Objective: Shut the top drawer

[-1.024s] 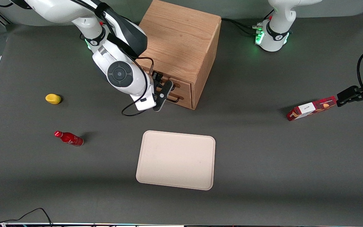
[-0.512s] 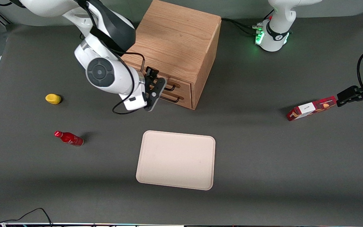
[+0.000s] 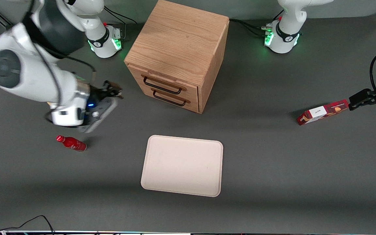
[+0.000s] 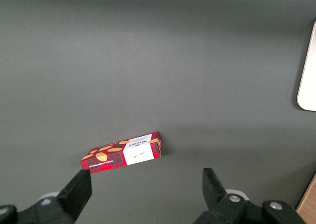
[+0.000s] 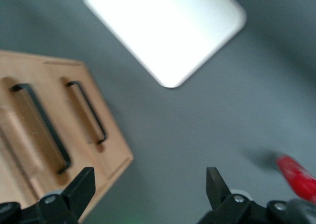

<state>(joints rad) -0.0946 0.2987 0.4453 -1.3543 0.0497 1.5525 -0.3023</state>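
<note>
The top drawer (image 3: 162,82) is the upper of two oak fronts on the wooden cabinet (image 3: 178,42). Its front sits flush with the cabinet face, and its black bar handle (image 3: 163,86) is uncovered. In the right wrist view the top drawer (image 5: 34,130) shows beside the lower drawer's handle (image 5: 89,110). My right gripper (image 3: 111,99) hangs over the table, well away from the cabinet toward the working arm's end. It (image 5: 149,179) is open, with only grey table between the fingers.
A cream tray (image 3: 182,165) lies on the table nearer the front camera than the cabinet. A red bottle (image 3: 71,143) lies just nearer the camera than the gripper. A red snack box (image 3: 323,112) lies toward the parked arm's end.
The right arm has swung away from the drawer fronts toward its own end of the table. It now covers the yellow object. Both drawer handles are uncovered.
</note>
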